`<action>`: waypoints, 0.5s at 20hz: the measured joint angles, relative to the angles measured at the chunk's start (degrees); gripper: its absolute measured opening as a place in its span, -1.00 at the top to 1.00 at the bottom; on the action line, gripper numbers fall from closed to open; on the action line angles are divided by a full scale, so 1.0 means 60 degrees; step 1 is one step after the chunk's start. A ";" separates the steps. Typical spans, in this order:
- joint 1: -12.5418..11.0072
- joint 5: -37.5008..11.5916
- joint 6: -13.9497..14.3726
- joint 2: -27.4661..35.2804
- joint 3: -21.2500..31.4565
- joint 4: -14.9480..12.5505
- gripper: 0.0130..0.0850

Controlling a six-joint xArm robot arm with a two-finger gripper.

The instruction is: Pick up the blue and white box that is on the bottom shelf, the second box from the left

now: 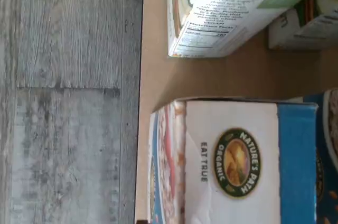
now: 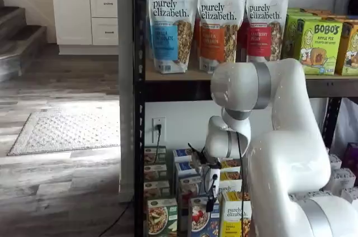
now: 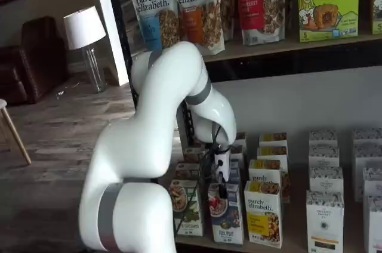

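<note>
The blue and white box (image 1: 232, 166) fills the lower right of the wrist view, its white top bearing a round green logo. In both shelf views it stands at the front of the bottom shelf (image 3: 293, 242), between a green-and-white carton (image 3: 188, 208) and a yellow-and-white carton (image 3: 263, 212); the box shows here (image 2: 201, 221) and here (image 3: 227, 220). My gripper (image 2: 211, 199) hangs just above the box's top, also seen here (image 3: 221, 188). Its black fingers show side-on with no plain gap, and I cannot tell whether they touch the box.
More rows of small cartons stand behind and to the right (image 3: 325, 205). The upper shelf holds tall granola bags (image 2: 215, 24). The rack's black post (image 2: 138, 136) is left of the gripper. Another green-and-white carton (image 1: 232, 7) stands beside the box; wood floor (image 1: 68, 97) lies beyond the shelf edge.
</note>
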 joint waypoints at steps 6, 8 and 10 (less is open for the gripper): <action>0.0076 0.0554 0.0517 0.0356 -0.0508 -0.0500 -1.00; 0.0095 0.0730 0.0630 0.0452 -0.0651 -0.0603 -1.00; 0.0116 0.0702 0.0636 0.0505 -0.0684 -0.0588 -1.00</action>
